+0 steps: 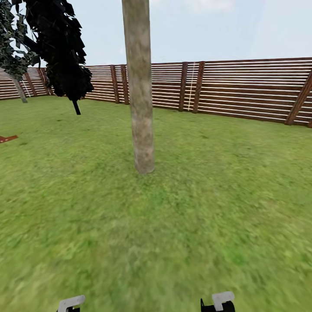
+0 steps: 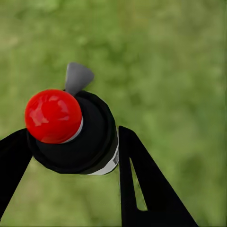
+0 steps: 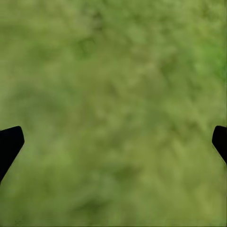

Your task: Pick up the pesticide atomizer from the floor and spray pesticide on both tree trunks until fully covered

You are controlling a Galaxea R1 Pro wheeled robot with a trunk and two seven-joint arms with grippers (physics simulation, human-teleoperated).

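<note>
Currently left gripper (image 2: 71, 156) clamped on atomizer (image 2: 75, 132), right gripper (image 3: 113, 137) jaws apart; raise nozzle squarely toward tree trunk (image 1: 139, 86) before spraying.

The tree trunk (image 1: 139, 86) is running out of the head view's top edge, so its crown is not showing. The dark leafy tree (image 1: 60, 47) is being cut off by the top edge as well. A small reddish object (image 1: 8, 138) is being clipped by the left edge; its identity cannot be told. The fence (image 1: 242, 89) is continuing past the right edge.

In the left wrist view, the atomizer (image 2: 75, 130) is hiding its own lower body behind its red cap, and the left pincer (image 2: 71, 146) is being cropped at the frame edge. The grass (image 2: 179, 71) is appearing blurred.

In the right wrist view, the fingertips (image 3: 10, 142) of the right pincer (image 3: 113, 142) are being cut by both side edges.
</note>
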